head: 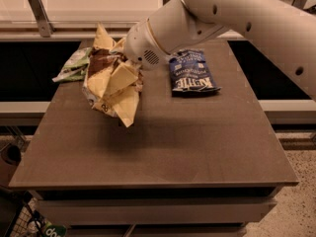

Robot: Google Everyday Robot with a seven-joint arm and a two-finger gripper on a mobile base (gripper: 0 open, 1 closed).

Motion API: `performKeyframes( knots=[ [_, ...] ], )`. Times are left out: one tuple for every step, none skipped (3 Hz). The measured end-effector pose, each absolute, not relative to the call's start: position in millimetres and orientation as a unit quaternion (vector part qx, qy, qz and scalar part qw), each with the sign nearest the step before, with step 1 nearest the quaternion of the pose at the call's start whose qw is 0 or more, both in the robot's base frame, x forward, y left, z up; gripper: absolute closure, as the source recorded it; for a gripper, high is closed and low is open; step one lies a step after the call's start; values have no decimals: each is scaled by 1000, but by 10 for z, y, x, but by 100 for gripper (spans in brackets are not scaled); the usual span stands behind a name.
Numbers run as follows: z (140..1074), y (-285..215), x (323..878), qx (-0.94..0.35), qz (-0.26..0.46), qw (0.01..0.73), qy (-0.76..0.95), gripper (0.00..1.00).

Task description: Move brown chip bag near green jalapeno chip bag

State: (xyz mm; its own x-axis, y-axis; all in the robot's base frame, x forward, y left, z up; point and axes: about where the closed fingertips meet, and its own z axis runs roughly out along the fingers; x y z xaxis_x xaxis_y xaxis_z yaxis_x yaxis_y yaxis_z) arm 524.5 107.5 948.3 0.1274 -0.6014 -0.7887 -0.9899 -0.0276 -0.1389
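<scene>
The brown chip bag [111,80], crumpled with pale yellow ends, hangs in the air above the left part of the table. My gripper [127,63] is shut on its upper right side, at the end of the white arm that reaches in from the upper right. The green jalapeno chip bag [73,65] lies flat at the table's far left edge, just left of the brown bag and partly hidden behind it.
A dark blue Kettle bag [191,71] lies at the far middle-right of the brown table [197,147]. A metal rail and brackets [38,13] run behind the table. The floor and a bin [10,157] show at the lower left.
</scene>
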Motion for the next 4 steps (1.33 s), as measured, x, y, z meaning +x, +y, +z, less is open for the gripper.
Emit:
performKeyframes(
  knots=[
    [9414, 1350, 5156, -667, 252, 341, 613, 100],
    [9384, 1650, 5084, -681, 226, 328, 614, 100],
    [9361, 1905, 5091, -696, 207, 317, 610, 100],
    [9361, 1924, 5073, -698, 207, 316, 608, 82]
  ],
)
